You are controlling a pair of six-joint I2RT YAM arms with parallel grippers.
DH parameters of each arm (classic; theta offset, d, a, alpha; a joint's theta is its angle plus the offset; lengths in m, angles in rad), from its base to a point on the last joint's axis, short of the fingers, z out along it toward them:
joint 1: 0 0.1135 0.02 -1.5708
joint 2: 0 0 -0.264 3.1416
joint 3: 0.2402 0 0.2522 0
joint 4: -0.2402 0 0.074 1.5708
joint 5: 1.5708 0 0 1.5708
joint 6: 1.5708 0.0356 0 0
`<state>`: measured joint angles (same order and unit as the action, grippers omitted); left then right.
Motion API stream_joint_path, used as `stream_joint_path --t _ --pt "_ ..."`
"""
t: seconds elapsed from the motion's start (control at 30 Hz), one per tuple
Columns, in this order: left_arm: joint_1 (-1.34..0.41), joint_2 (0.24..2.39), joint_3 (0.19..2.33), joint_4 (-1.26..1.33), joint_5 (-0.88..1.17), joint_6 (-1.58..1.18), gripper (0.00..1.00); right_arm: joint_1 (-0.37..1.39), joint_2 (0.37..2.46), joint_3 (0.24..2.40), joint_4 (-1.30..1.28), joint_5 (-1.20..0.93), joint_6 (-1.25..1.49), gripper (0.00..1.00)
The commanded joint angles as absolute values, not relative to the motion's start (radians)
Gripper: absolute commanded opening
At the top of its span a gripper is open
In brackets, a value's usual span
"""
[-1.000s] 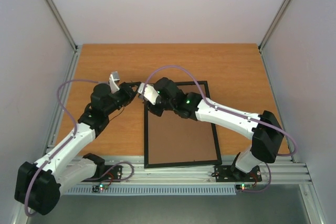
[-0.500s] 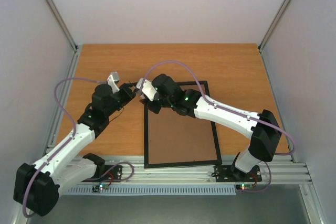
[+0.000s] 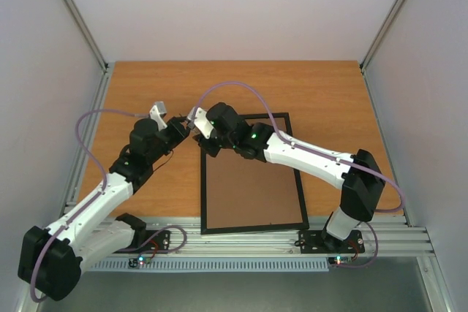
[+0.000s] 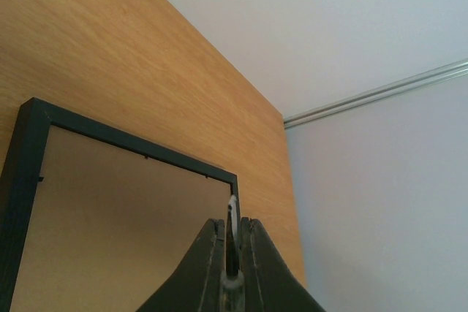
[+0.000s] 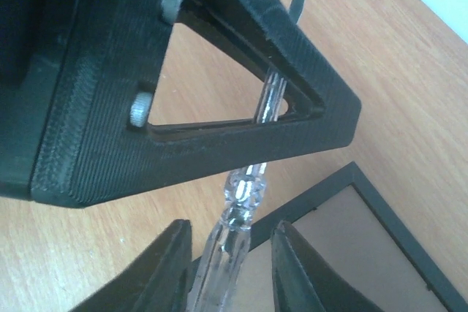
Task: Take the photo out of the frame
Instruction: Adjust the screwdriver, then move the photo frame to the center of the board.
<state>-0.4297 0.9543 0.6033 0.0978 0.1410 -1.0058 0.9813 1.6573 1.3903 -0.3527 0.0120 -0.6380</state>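
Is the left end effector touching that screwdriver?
Touching. The left wrist view shows the left end effector shut on the thin shaft of the screwdriver.

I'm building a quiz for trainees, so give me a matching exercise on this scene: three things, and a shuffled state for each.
1. left claw
2. right claw
3. frame

A. lying back up on the table, brown board showing
B. shut on the screwdriver
C. open, fingers either side of the screwdriver's clear handle

Pairs: 1-B, 2-C, 3-A
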Motion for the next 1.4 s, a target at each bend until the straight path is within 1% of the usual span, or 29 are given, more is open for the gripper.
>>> stream_joint_path --t 0.0,0.13,0.17,0.2,0.33,0.47,0.63,0.73,0.9,1.07,1.23,1.37 --pt "-0.437 0.948 0.588 0.171 0.142 -1.023 0.0 0.982 1.678 1.424 -0.384 0.034 -0.604 0.26" --pt "-0.437 0.938 0.594 0.119 0.116 -1.009 0.02 0.974 1.678 1.42 -0.393 0.048 -0.597 0.08" --pt "-0.437 0.937 0.603 0.089 0.101 -1.0 0.04 0.969 1.676 1.416 -0.396 0.053 -0.596 0.05" --pt "-0.437 0.936 0.612 0.052 0.084 -0.981 0.1 0.962 1.673 1.408 -0.398 0.056 -0.595 0.02" --pt "-0.438 0.958 0.674 -0.113 0.021 -0.893 0.3 0.924 1.652 1.374 -0.418 0.064 -0.587 0.01" --pt "-0.437 1.03 0.758 -0.262 -0.038 -0.79 0.43 0.871 1.629 1.322 -0.452 0.071 -0.579 0.01" --pt "-0.437 1.202 0.886 -0.413 -0.075 -0.684 0.52 0.783 1.577 1.207 -0.462 0.076 -0.55 0.01" --pt "-0.437 1.317 0.949 -0.439 -0.081 -0.637 0.59 0.729 1.541 1.142 -0.464 0.06 -0.538 0.01" --pt "-0.437 1.573 1.106 -0.516 -0.079 -0.542 0.62 0.668 1.497 1.068 -0.458 0.043 -0.54 0.01" --pt "-0.437 1.769 1.258 -0.581 -0.088 -0.475 0.62 0.639 1.486 1.035 -0.447 0.026 -0.545 0.01" --pt "-0.437 1.9 1.357 -0.612 -0.059 -0.455 0.62 0.618 1.486 1.023 -0.433 0.011 -0.549 0.01" --pt "-0.437 1.948 1.387 -0.607 -0.077 -0.457 0.61 0.612 1.49 1.019 -0.426 -0.026 -0.549 0.01"
